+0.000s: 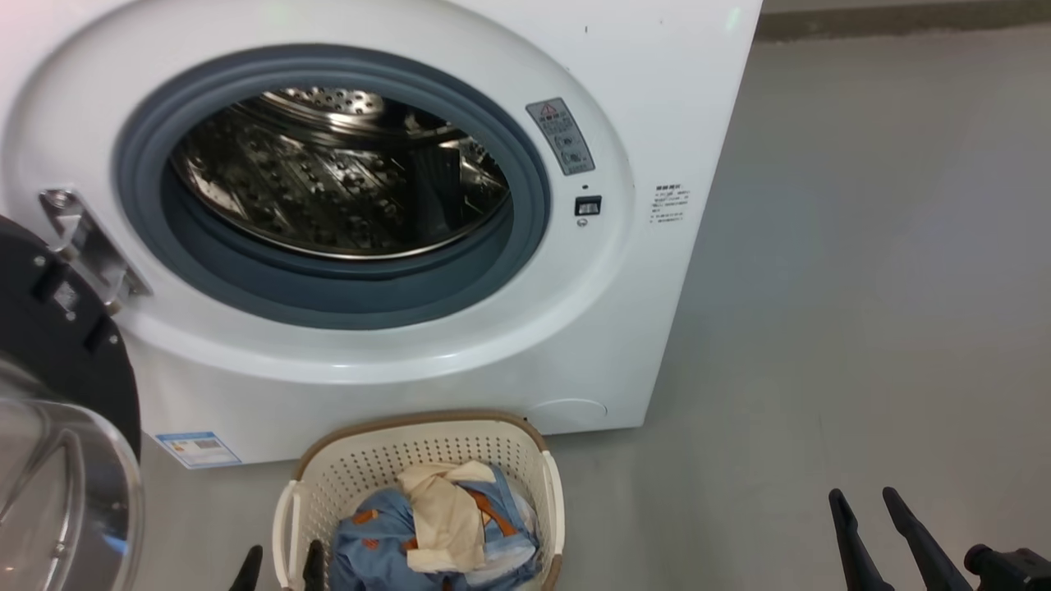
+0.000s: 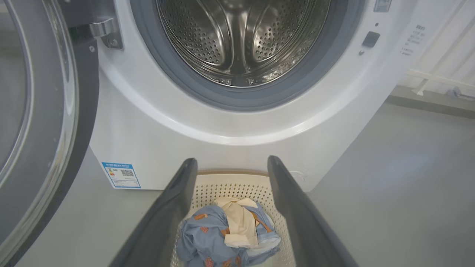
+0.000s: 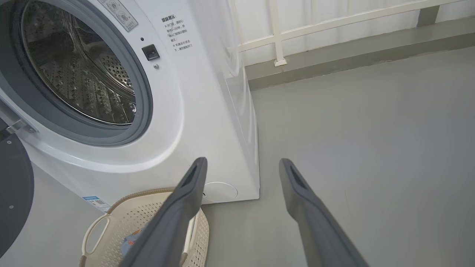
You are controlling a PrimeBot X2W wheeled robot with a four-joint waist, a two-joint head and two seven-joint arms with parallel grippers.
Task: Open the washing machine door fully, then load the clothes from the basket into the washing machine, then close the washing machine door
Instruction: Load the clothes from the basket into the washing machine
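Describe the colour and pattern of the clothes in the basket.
Clothes: light blue with orange-brown prints, plus a plain cream piece. Best in left wrist view.

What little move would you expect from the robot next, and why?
Probably lower the left gripper onto the clothes in the basket: the washing machine door stands swung open, the drum looks empty, and the gripper's open fingers point at the pile.
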